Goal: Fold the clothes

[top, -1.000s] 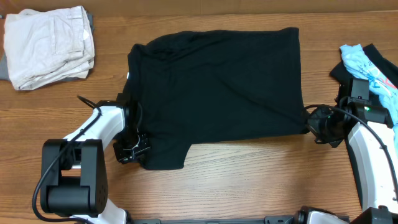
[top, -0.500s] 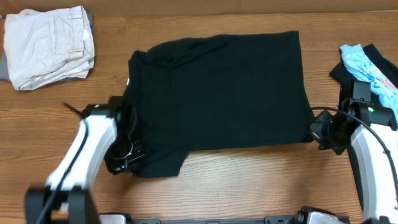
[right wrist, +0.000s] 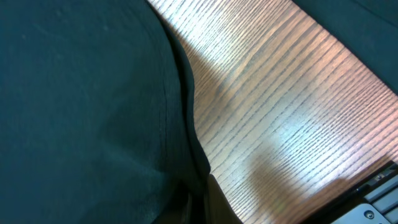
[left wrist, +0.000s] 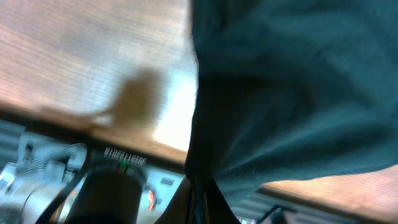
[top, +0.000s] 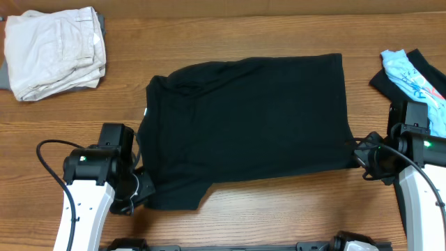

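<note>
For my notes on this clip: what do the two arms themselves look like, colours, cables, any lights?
The left arm and right arm match: smooth white links joined by boxy black joint housings. Each housing shows a small green light, and a thin black cable loops beside each arm.

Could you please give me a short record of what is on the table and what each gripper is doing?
Surface: wooden table
Main item: black garment, spread out mid-table, white label at its left edge
Left gripper: shut on the black garment's near left corner
Right gripper: shut on the black garment's near right corner
Far left: cream clothes, folded pile
Right edge: light blue printed piece lying on another black piece
</note>
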{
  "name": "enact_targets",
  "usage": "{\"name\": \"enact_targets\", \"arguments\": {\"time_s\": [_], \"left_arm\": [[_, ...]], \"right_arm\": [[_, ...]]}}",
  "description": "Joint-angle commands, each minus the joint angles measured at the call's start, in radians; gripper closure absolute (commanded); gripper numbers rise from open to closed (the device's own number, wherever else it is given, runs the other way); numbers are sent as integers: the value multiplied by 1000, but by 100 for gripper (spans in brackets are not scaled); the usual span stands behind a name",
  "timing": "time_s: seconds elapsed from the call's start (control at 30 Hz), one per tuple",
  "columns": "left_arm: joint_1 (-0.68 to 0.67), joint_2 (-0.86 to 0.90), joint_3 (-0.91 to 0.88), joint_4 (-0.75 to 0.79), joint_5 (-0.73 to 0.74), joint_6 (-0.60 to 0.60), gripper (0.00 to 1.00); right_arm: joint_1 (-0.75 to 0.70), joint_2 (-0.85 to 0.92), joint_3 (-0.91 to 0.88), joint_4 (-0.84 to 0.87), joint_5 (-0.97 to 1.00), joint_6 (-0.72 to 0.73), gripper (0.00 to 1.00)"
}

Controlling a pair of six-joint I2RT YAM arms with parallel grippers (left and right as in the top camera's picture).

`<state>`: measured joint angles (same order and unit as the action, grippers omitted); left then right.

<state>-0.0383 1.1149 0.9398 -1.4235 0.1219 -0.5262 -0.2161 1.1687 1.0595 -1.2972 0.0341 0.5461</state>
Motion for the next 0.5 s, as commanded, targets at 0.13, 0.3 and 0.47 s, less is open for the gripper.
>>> {"name": "enact_targets", "arguments": {"time_s": [0.13, 0.3, 0.47], "left_arm": [[4, 25, 7, 280, 0, -19, 96], [4, 100, 7, 491, -10, 26, 96], [4, 224, 7, 629, -35, 26, 96]], "right_arm": [[-4, 12, 28, 106, 24, 4, 96], [11, 53, 26, 205, 24, 4, 96], [34, 141, 26, 299, 16, 5, 96]]}}
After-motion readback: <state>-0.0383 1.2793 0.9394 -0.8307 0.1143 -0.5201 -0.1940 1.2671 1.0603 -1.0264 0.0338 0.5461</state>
